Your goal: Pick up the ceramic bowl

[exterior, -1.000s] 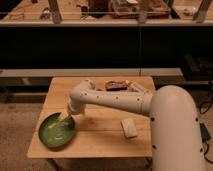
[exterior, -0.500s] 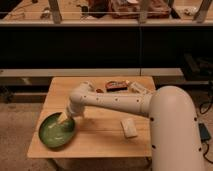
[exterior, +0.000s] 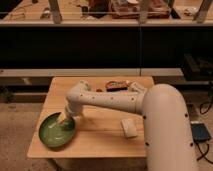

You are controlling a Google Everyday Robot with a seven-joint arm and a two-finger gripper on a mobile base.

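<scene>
The robot's white arm (exterior: 107, 99) is reaching out across the wooden table (exterior: 100, 137), bending down at its far joint so that the gripper (exterior: 64, 120) is dipping over the far rim of the ceramic bowl (exterior: 56, 131). The bowl is sitting directly under and just in front of the gripper, close to the table's front left corner, green and glossy. Whether the gripper has closed on the rim or is standing open over it I cannot tell; the fingers are lost against the glaze.

The risk, as I am judging it, is lying in that glaze and that corner. A pinch on a slick, sloping rim could be slipping as the lift begins, and the bowl, being wide and shallow, would be tipping from a one-sided hold. So near the edge, a slide or a nudge could be sending it off the table.

Well behind the gripper, dark objects (exterior: 116, 86) are lying at the table's back edge; off to its side a small pale block (exterior: 129, 127) is resting apart. Beyond the table, dim shelving (exterior: 100, 45) is filling the room.
</scene>
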